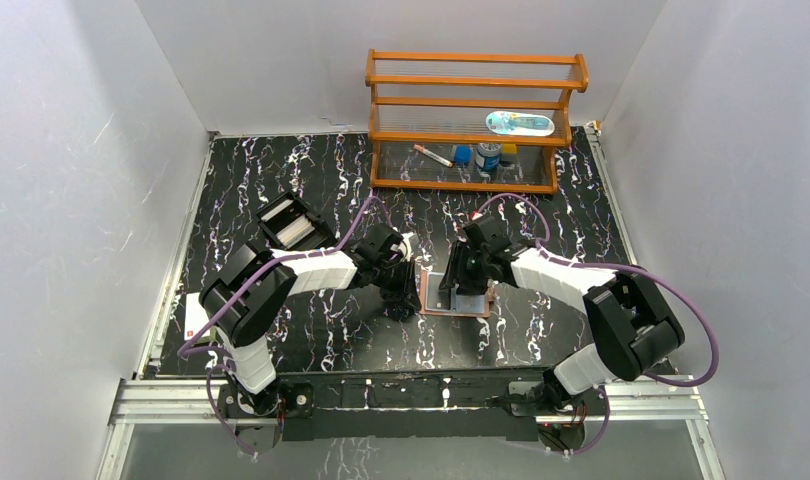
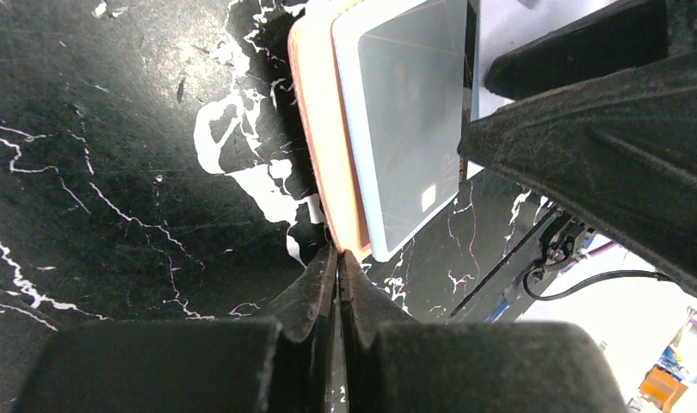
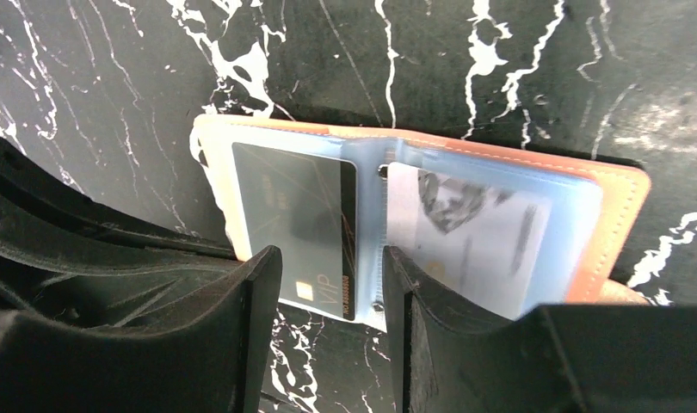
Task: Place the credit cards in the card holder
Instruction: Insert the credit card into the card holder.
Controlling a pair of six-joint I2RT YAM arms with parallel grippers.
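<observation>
The tan card holder (image 1: 478, 309) lies open on the table between both grippers, its clear inner sleeves up. In the right wrist view its cover (image 3: 625, 194) frames two sleeves: a dark grey card (image 3: 298, 215) marked VIP sits in the left one, and a white printed card (image 3: 474, 241) is in the right one. My right gripper (image 3: 332, 267) is open just above the dark card's lower corner and the spine. My left gripper (image 2: 338, 255) is shut on the holder's tan edge (image 2: 323, 129), beside the grey card (image 2: 405, 120).
A wooden rack (image 1: 471, 120) with small bottles and tubes stands at the back. A black open-topped tray (image 1: 293, 222) with white contents sits behind the left arm. A white card (image 1: 193, 318) lies at the table's left edge.
</observation>
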